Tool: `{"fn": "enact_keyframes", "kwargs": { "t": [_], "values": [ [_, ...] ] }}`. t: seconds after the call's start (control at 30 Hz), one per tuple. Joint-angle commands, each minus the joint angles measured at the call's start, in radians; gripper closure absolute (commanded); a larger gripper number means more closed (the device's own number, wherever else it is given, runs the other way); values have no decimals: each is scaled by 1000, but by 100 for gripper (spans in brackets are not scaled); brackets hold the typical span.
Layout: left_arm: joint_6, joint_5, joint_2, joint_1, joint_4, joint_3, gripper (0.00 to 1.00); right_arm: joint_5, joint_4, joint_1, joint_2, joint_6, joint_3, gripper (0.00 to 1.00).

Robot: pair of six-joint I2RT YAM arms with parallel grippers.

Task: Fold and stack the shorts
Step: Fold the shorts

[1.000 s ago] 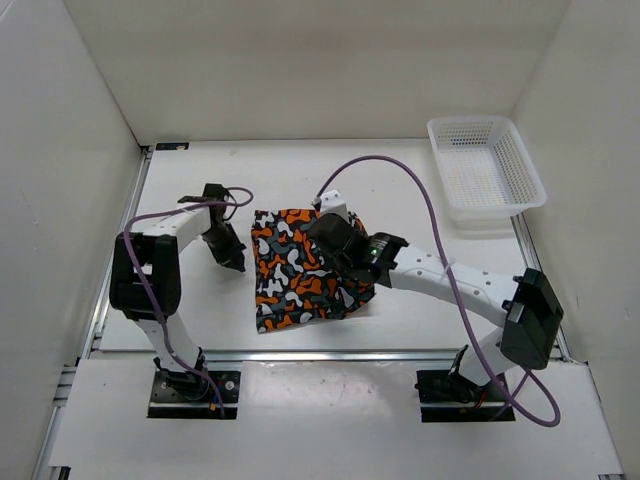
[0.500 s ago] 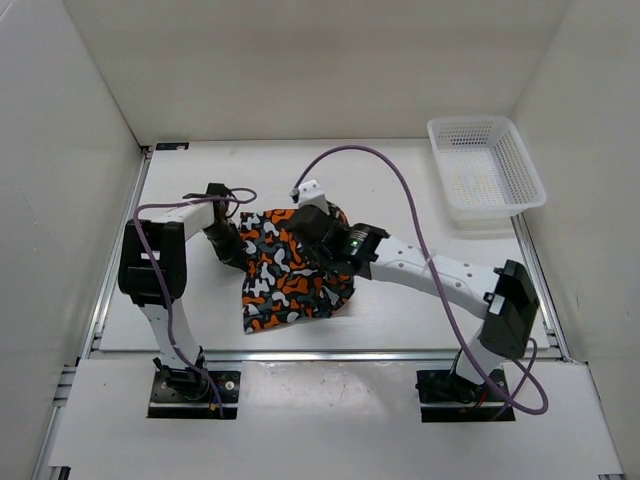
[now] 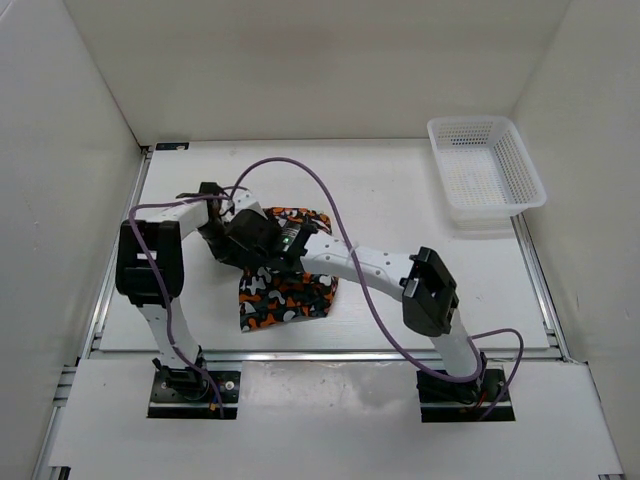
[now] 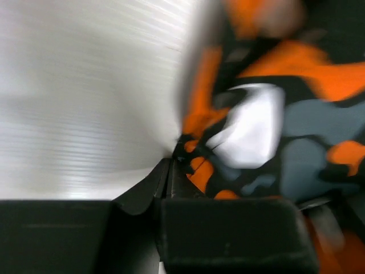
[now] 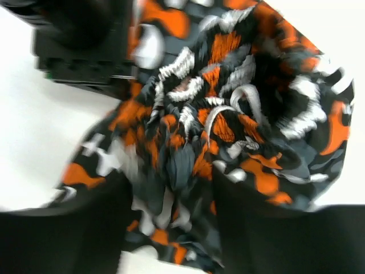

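Note:
The shorts (image 3: 287,296), in an orange, black, grey and white blotch print, lie bunched and folded left of the table's middle. My left gripper (image 3: 226,250) is at their left edge. In the left wrist view it (image 4: 174,157) is shut, with the edge of the shorts (image 4: 256,114) pinched at its tips. My right arm reaches far left across the cloth, so my right gripper (image 3: 254,238) hangs over the shorts' upper left part. In the right wrist view it (image 5: 171,194) stands open, with gathered folds of the shorts (image 5: 228,97) lying loose between the fingers (image 5: 268,228).
A white plastic mesh basket (image 3: 487,165) stands at the far right corner. White walls close in the table on three sides. The purple cable (image 3: 300,175) of the right arm loops above the shorts. The two wrists are very close together.
My right arm has swept left across the shorts, dragging cloth with it, and its jaws have opened. The left gripper moved in to the shorts' left edge and stays shut.

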Motion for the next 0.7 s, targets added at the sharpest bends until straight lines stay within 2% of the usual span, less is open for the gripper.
{"fn": "enact_keyframes", "kwargs": {
  "t": [0.0,0.03,0.1,0.17,0.2,0.23,0.3,0.33,0.37,0.4,0.47,0.5,0.6,0.67],
  "values": [
    [32,-21,-86,80,-14,-7,84,-163,3,17,13,-66,119,29],
    [32,-32,-117,120,-25,5,79,-190,55,18,-1,-75,100,19],
    [56,-32,-146,155,-48,24,67,-244,121,18,-87,-75,23,10],
    [81,-32,-180,182,-87,65,58,-280,207,4,-198,-54,-118,7],
    [96,-32,-189,194,-100,82,50,-281,233,-13,-240,-43,-168,7],
    [96,-32,-198,194,-114,99,48,-281,256,-22,-321,-16,-219,7],
    [116,-41,-235,194,-139,136,48,-281,288,-62,-397,23,-369,20],
    [116,-41,-263,171,-151,145,52,-270,298,-99,-456,66,-414,31],
    [139,-32,-277,153,-151,157,56,-261,298,-117,-480,84,-495,52],
    [148,-21,-277,130,-151,157,60,-261,281,-139,-499,106,-531,64],
    [171,-10,-290,55,-151,168,68,-288,267,-206,-538,161,-589,79],
    [171,-1,-290,28,-160,168,68,-305,255,-249,-553,178,-627,82],
    [181,-1,-261,-61,-150,177,68,-385,246,-313,-563,224,-654,82],
    [181,16,-237,-108,-139,190,72,-432,245,-337,-543,224,-654,82]
  ]
}}
